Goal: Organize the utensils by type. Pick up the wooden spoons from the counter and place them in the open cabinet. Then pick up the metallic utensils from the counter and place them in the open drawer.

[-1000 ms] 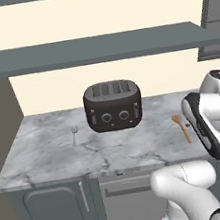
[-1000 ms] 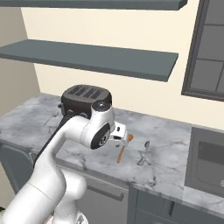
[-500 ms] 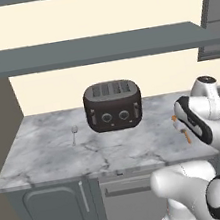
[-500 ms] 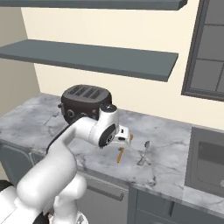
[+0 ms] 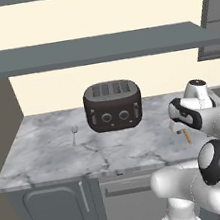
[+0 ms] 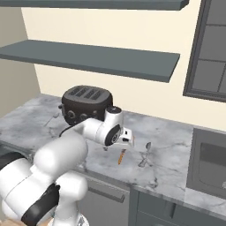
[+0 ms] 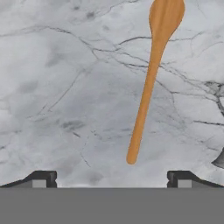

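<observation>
I've got the claw (image 7: 112,179) spread wide and empty, hanging over the wooden spoon (image 7: 151,78), which lies flat on the marble surface (image 5: 48,152) toward its front edge, a metal spoon (image 6: 145,153) just beside it, toaster (image 5: 113,104) behind.

Finding no readable text, label, brand, number or sign anywhere: toaster (image 5: 113,105) dials showing only blank round faces, marble counter (image 5: 48,155) bearing veins alone.

orange-brown wooden spoon (image 7: 148,83), white-grey veined marble counter (image 5: 53,152), black toaster (image 5: 112,105), silver metal spoon (image 6: 145,153), grey shelf (image 5: 92,51).
</observation>
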Motion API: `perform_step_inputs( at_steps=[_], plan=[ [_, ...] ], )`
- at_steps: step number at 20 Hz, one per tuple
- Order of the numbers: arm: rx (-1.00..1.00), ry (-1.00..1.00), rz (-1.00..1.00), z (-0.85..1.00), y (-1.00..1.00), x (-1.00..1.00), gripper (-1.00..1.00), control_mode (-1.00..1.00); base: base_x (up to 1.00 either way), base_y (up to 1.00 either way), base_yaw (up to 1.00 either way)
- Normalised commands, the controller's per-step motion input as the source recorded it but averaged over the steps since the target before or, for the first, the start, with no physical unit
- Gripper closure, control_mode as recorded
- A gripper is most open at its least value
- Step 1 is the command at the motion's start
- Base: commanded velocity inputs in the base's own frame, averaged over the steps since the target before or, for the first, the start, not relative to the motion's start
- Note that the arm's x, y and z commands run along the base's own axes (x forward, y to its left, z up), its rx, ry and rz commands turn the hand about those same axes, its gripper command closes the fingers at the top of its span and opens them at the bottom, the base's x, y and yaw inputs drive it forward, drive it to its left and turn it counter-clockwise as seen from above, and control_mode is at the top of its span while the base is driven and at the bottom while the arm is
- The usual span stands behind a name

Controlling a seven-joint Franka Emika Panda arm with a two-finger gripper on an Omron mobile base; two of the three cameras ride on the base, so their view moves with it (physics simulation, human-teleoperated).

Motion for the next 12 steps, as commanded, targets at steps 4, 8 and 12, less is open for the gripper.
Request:
perform_step_inputs(
  at_steps=[4, 8, 12],
  plan=[
    [0.00, 0.00, 0.00, -0.29, -0.18, 0.24, -1.00, -1.00, 0.00, 0.00, 0.00],
    [0.00, 0.00, 0.00, -0.30, -0.19, 0.25, -1.00, -1.00, 0.00, 0.00, 0.00],
    [0.00, 0.00, 0.00, -0.29, -0.15, 0.30, -1.00, -1.00, 0.00, 0.00, 0.00]
  ],
)
